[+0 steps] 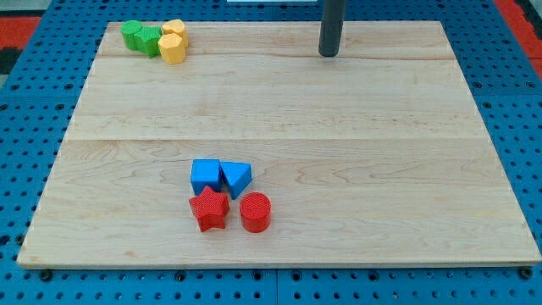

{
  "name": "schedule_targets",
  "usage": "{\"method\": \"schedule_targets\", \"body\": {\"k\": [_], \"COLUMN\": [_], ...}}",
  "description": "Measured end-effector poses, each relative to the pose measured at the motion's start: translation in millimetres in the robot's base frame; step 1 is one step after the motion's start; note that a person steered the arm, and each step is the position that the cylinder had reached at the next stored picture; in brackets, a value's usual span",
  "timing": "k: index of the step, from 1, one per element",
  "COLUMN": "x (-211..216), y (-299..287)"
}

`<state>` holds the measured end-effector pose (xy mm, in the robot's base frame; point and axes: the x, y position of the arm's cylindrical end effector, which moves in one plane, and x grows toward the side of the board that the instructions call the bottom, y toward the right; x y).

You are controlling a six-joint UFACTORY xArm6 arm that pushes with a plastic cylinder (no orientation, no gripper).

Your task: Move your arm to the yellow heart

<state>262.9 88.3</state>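
My tip (329,54) rests on the wooden board (339,144) near the view's top, right of the middle. The yellow heart (175,29) sits at the view's top left, far to the left of my tip. It touches a yellow pentagon (172,49) just below it. No block is near my tip.
A green star (131,34) and a green round block (151,40) sit just left of the yellow blocks. Near the view's bottom middle, a blue cube (205,176), blue triangle (237,177), red star (209,209) and red cylinder (255,212) are clustered.
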Motion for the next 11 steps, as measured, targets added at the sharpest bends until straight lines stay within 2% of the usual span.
{"method": "schedule_targets", "body": {"k": [2,3,4,11], "x": [-5,-51,-69,-70], "y": [0,-14,-30,-213]}}
